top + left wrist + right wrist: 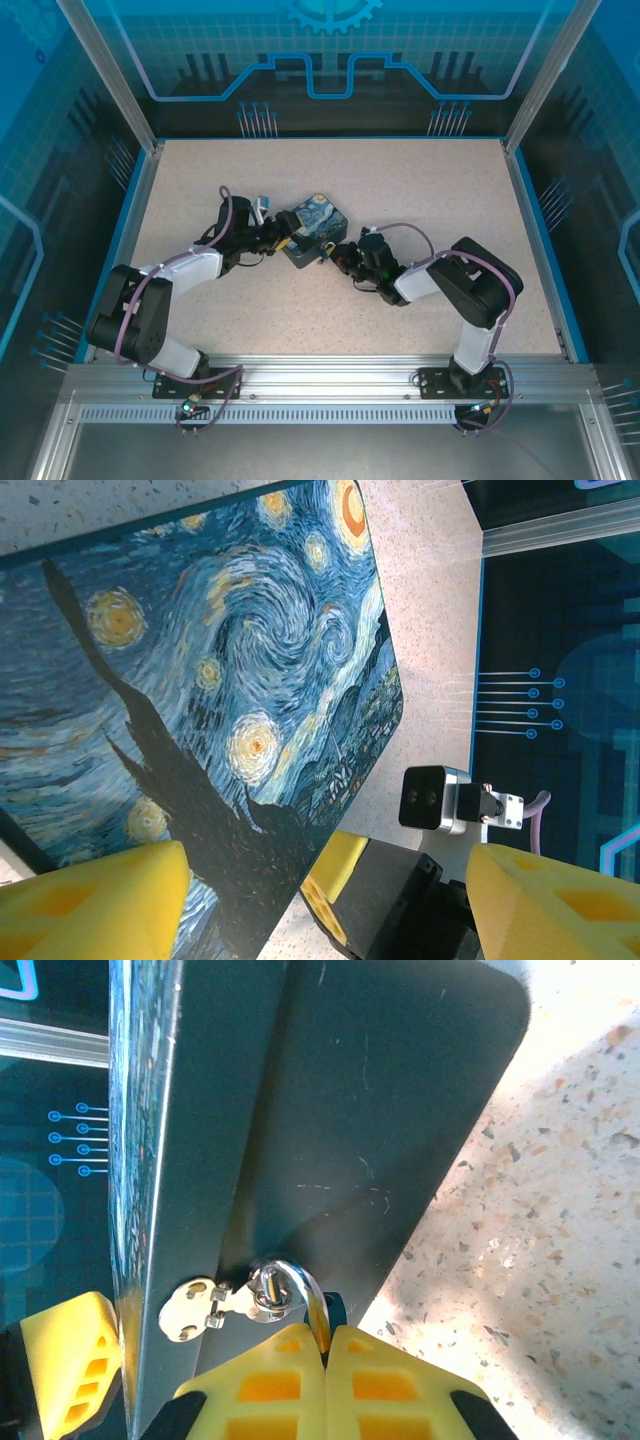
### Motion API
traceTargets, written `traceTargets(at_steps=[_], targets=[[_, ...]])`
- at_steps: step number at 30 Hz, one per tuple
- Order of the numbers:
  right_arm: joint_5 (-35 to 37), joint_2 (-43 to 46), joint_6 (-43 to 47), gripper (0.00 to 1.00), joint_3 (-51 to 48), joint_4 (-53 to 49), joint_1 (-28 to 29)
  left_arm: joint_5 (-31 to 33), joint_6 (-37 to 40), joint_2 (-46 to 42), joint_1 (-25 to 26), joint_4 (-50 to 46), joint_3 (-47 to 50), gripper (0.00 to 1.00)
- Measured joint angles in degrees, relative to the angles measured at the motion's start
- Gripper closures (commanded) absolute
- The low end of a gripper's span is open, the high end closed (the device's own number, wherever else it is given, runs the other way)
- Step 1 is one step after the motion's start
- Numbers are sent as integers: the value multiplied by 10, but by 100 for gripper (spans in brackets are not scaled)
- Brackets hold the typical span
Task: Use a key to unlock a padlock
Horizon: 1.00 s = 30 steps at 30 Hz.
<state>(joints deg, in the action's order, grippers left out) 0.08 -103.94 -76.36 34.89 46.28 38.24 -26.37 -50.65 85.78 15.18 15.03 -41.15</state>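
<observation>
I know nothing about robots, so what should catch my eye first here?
A small box painted with a swirling starry-night scene sits in the middle of the table. The left gripper spreads its yellow fingers wide over the lid, while the right gripper, shut, noses up to the tiny padlock hanging on the box's silver hasp.

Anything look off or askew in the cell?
Nothing spilled or broken. The painted box sits skewed to the table edges, and fine scratches mark its dark side wall near the hasp.
</observation>
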Motion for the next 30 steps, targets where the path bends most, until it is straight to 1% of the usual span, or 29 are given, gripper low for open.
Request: traceTargets(at_steps=[7,11,14,17,20,24,30], targets=[[11,8,-2,96,-6,-10,-3,1,0,-2,0,4,4,25],[15,20,-1,96,-6,-33,-3,7,8,-24,0,-23,0,25],[15,20,1,96,-6,-36,-3,7,15,-33,5,-43,-29,25],[15,20,1,96,-6,-37,-3,7,17,-31,21,-42,-63,25],[15,20,1,96,-6,-39,-3,6,17,-11,46,-33,-91,24],[15,20,1,96,-6,-39,-3,5,17,43,73,-20,-111,25],[14,20,8,96,-3,-47,-3,6,15,93,85,-18,-111,25]])
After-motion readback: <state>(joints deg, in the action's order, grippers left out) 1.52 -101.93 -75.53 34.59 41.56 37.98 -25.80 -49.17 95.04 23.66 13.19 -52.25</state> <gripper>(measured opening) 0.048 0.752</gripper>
